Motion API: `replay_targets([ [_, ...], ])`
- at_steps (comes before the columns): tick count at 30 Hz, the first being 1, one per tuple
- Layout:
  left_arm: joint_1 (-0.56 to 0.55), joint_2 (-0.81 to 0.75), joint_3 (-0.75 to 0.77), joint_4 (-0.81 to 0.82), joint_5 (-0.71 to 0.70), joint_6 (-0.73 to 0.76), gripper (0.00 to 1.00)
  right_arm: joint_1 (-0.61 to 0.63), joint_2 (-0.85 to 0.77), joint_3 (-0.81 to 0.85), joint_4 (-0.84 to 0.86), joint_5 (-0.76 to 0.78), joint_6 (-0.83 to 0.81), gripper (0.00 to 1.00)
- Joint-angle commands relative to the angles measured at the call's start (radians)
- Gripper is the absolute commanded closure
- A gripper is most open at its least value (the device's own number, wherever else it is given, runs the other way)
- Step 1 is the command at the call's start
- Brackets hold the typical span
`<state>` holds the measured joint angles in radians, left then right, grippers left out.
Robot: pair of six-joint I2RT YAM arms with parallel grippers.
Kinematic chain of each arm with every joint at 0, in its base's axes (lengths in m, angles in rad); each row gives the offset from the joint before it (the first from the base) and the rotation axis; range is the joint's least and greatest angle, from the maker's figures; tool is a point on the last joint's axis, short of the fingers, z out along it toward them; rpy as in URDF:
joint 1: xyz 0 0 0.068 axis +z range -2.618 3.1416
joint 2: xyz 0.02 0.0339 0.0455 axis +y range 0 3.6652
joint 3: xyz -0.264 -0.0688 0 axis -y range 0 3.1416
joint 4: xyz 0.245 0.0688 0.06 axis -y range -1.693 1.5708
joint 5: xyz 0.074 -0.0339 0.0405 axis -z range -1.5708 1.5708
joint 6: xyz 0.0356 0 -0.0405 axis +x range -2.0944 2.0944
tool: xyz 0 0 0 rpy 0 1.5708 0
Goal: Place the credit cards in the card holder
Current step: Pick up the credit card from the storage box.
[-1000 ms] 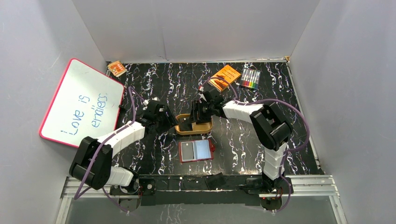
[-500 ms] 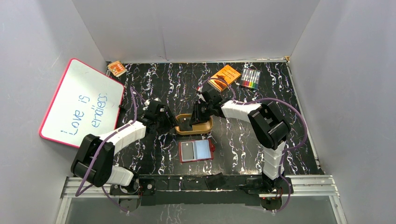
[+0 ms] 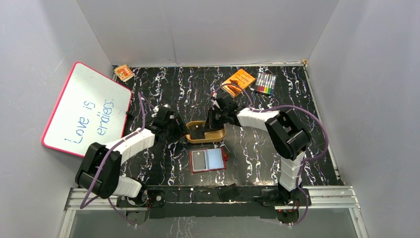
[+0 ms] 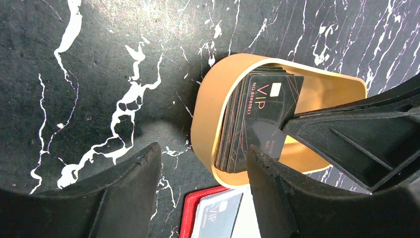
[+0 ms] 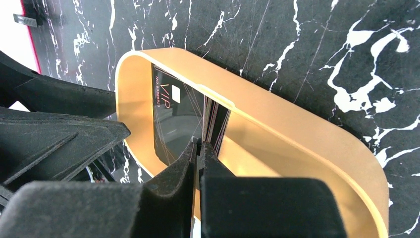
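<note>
So the credit cards (image 4: 252, 124) are standing on edge as a stack inside a tan oval tray (image 4: 208, 109), pushed up to one end of it, and the front one has "VIP" printed on it. The right tool (image 5: 199, 148) is reaching into the tray and is pinched shut on the edge of that front card. The left tool (image 4: 200, 198) is open, with one finger on each side of the tray's rounded end, and I can't tell if it's actually touching it.

The card holder (image 3: 214, 158) lies open and flat on the surface (image 3: 257, 144) just beside the tray, on the side toward the arm bases, with a pale card (image 4: 218, 218) already in a pocket.

Further out there's an orange box (image 3: 238, 81) and a pack of markers (image 3: 266, 83) at the far edge, plus a whiteboard (image 3: 86, 109) leaning at the left.
</note>
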<state>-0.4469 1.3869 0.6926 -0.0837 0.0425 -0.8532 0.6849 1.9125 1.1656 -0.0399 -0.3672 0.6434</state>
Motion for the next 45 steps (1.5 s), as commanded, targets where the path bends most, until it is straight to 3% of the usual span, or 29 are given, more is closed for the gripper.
replay_targets([
  [1, 0.005, -0.004, -0.013, -0.009, 0.009, 0.0, 0.39, -0.009, -0.045, -0.022, 0.016, 0.007, 0.0, 0.94],
  [8, 0.006, -0.011, -0.013, -0.017, 0.003, 0.002, 0.4, -0.025, -0.08, -0.059, 0.031, -0.006, 0.022, 1.0],
  [18, 0.007, -0.031, -0.004, -0.032, -0.002, 0.001, 0.4, -0.034, -0.166, -0.109, 0.082, -0.059, 0.07, 1.0],
  [33, 0.007, -0.172, -0.001, -0.093, -0.071, -0.02, 0.41, -0.059, -0.275, -0.197, 0.177, -0.179, 0.273, 1.0],
  [38, 0.007, -0.258, -0.008, -0.124, -0.059, 0.01, 0.4, -0.068, -0.413, -0.25, 0.067, -0.144, 0.206, 1.0],
  [41, 0.003, -0.308, -0.023, -0.124, 0.035, 0.044, 0.39, -0.068, -0.554, -0.306, -0.037, -0.116, 0.155, 1.0],
  [45, -0.128, -0.354, -0.033, -0.126, 0.041, 0.044, 0.34, -0.069, -0.73, -0.378, -0.197, -0.068, 0.104, 1.0],
])
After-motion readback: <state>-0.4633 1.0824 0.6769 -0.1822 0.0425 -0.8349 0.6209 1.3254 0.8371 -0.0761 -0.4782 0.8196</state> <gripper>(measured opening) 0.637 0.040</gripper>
